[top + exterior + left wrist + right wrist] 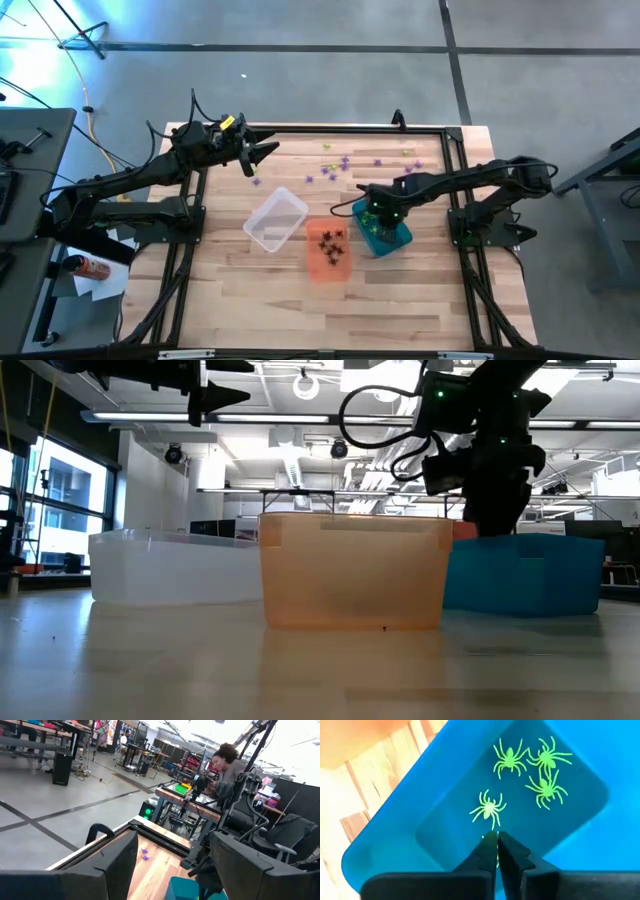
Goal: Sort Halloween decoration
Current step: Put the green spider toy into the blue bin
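Right gripper [497,836]: we find its fingers together, over the teal rectangular plastic bin [380,850]. Just ahead of its tips we count four bright green plastic spiders [489,809] on the bin floor. Left gripper [262,153]: fingers apart, raised at the wooden bench's [240,290] far edge, purple plastic spiders [340,166] scattered beyond it.

Robotics lab, workbenches [187,795] (cluttered), office chair [295,832], exposed ceiling ducts [300,460]

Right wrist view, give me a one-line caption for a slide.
Right gripper, jaws shut, poised over the teal bin holding four green spiders.
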Motion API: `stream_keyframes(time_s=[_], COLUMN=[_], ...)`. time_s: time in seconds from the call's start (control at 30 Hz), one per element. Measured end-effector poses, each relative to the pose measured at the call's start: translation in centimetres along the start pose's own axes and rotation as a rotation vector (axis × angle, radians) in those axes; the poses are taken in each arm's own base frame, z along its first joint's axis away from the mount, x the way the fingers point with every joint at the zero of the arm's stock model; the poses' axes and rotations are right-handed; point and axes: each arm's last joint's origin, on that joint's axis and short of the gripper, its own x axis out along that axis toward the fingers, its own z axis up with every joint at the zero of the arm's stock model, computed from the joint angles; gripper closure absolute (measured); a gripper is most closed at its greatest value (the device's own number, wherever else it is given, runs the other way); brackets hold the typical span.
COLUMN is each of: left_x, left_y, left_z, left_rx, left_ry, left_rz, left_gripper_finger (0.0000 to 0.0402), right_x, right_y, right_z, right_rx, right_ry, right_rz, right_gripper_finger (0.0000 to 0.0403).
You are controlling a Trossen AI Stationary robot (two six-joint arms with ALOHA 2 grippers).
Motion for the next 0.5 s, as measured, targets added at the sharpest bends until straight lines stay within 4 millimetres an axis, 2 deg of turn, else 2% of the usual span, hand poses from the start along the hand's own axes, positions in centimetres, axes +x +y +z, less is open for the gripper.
stream_keyframes(time_s=[0.1, 0.37, 0.5], left_x=[0.0, 0.0, 0.0], left_y=[0.0, 0.06, 0.11], left_z=[0.0, -0.17, -0.3], left_rx=[0.0, -0.002, -0.004], left_ry=[0.0, 0.017, 0.029], left_rz=[0.0, 0.007, 0.011], left_gripper_finger=[0.0165, 0.0165, 0.0165], right_x=[0.0, -0.01, -0.55], right_y=[0.0, -0.06, -0.02], right_z=[0.0, 0.19, 0.34], right_rx=[-0.002, 0.004, 0.032], right_ry=[0.0, -0.024, -0.002], right_rz=[0.0, -0.02, 0.028], right_gripper_finger=[0.0371, 0.0248, 0.021])
